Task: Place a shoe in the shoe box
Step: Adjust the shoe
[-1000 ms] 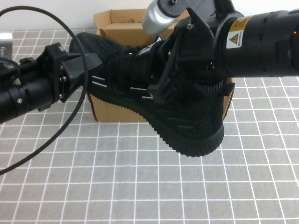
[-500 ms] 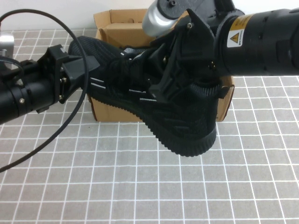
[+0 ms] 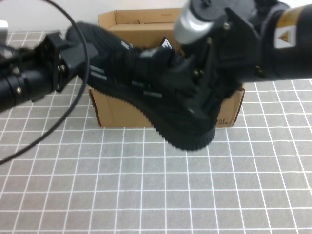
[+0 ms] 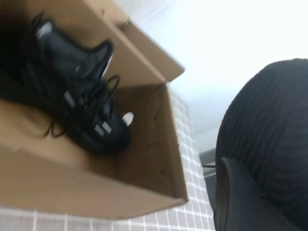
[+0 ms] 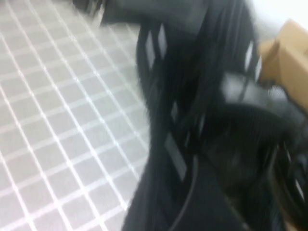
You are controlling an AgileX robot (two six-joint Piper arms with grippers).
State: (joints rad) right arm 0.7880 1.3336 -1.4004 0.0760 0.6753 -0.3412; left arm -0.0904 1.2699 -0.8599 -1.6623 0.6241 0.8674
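The black mesh shoe (image 3: 146, 92) hangs tilted in the air over the front of the open brown shoe box (image 3: 117, 112), toe up at the left and heel low at the right. My left gripper (image 3: 73, 54) is shut on its toe. My right gripper (image 3: 202, 85) is partly open at its heel end. In the left wrist view the toe (image 4: 269, 125) fills the corner beside one of my fingers (image 4: 236, 202). The box (image 4: 149, 144) holds the identical mate (image 4: 82, 106), lying inside. In the right wrist view the shoe (image 5: 192, 96) fills the picture, with the box (image 5: 288, 53) behind.
The box's lid flap (image 3: 141, 17) stands open at the back. The grey gridded table (image 3: 146, 185) stretches in front of the box. A black cable (image 3: 73, 109) loops from the left arm over the table's left side.
The left gripper has carried the shoe slightly up and back toward the box. Its heel still hangs in front of the box's front wall. The right arm has shifted right.
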